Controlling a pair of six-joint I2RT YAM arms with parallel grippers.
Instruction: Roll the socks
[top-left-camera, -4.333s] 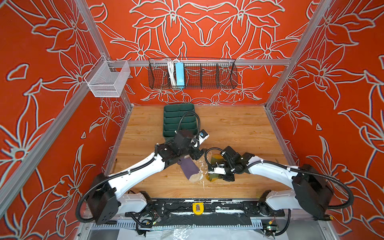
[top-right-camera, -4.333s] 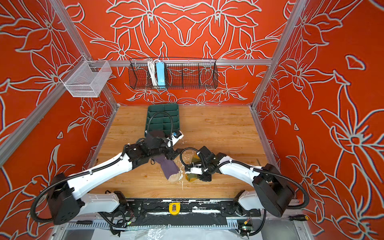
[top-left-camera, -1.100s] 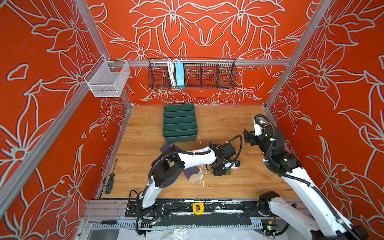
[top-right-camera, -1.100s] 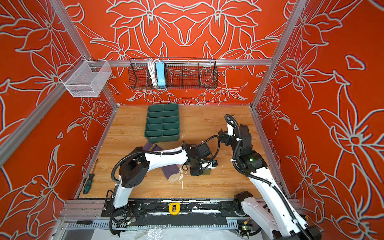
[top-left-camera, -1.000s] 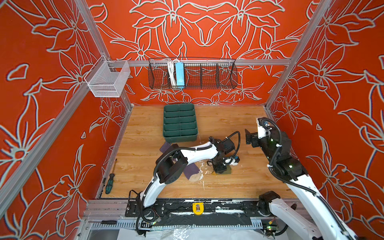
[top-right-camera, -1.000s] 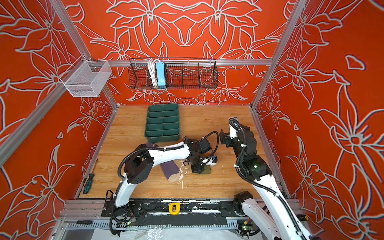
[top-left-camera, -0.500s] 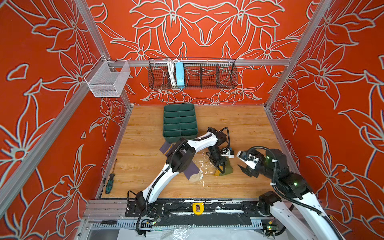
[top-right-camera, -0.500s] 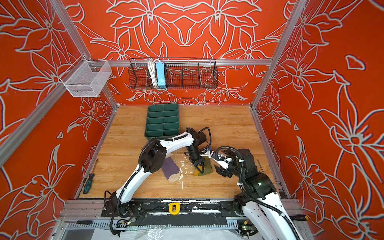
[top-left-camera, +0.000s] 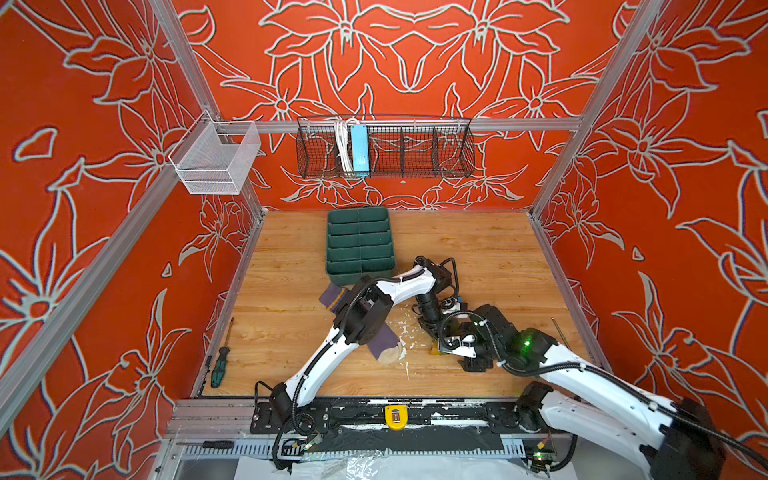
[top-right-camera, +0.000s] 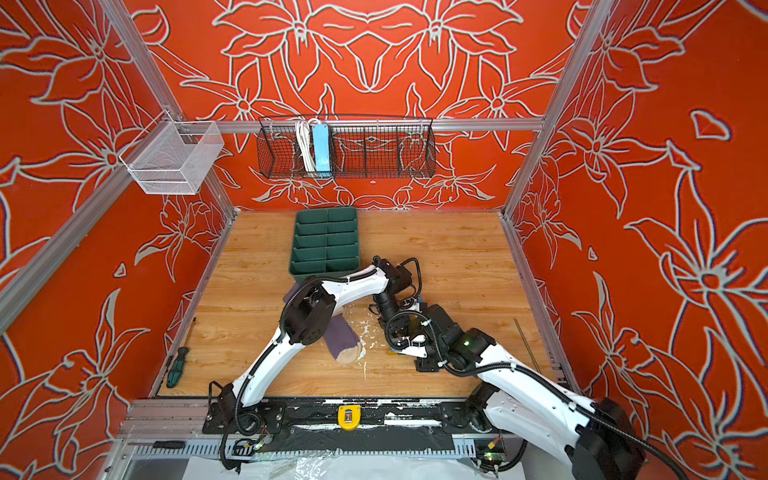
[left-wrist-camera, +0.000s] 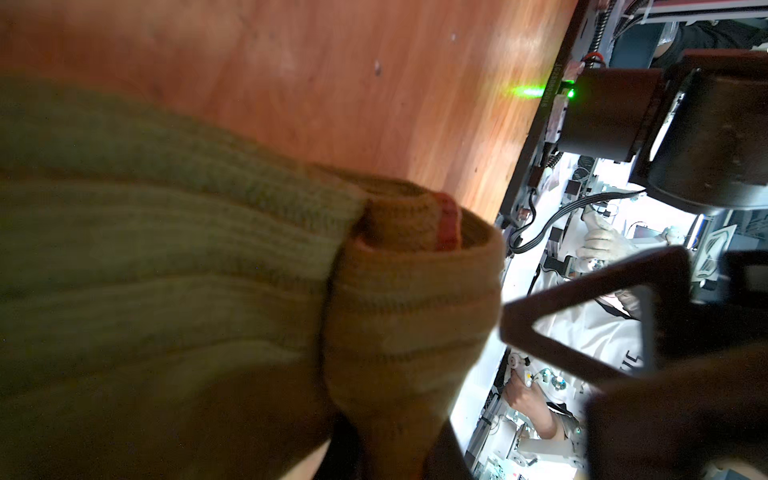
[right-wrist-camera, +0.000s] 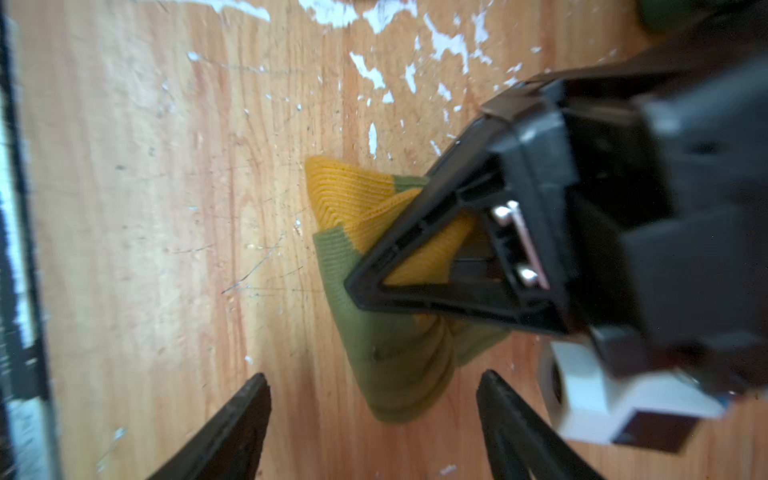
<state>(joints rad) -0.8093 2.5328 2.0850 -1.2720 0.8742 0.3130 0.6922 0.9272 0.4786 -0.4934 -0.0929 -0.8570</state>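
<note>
The olive-green sock (right-wrist-camera: 395, 365) with its mustard part (right-wrist-camera: 345, 187) lies bunched into a partial roll on the wood. My left gripper (top-left-camera: 432, 328) reaches across the middle and is shut on it. One of its black fingers (right-wrist-camera: 436, 257) presses over the mustard fabric. In the left wrist view the sock (left-wrist-camera: 208, 270) fills the left of the picture. My right gripper (right-wrist-camera: 372, 384) is open, with its tips on either side of the roll's olive end, not touching it. The purple sock (top-left-camera: 384, 343) with its beige toe lies flat under the left arm.
A green divided tray (top-left-camera: 359, 245) stands behind the socks. A screwdriver (top-left-camera: 219, 365) lies near the left wall and a thin rod (top-left-camera: 559, 330) near the right wall. White flakes (top-left-camera: 401, 332) dot the wood. Wire baskets (top-left-camera: 384, 145) hang on the back wall.
My right arm has come down from a raised pose and moved left, so its gripper now straddles the olive sock. The left gripper has closed on that sock.
</note>
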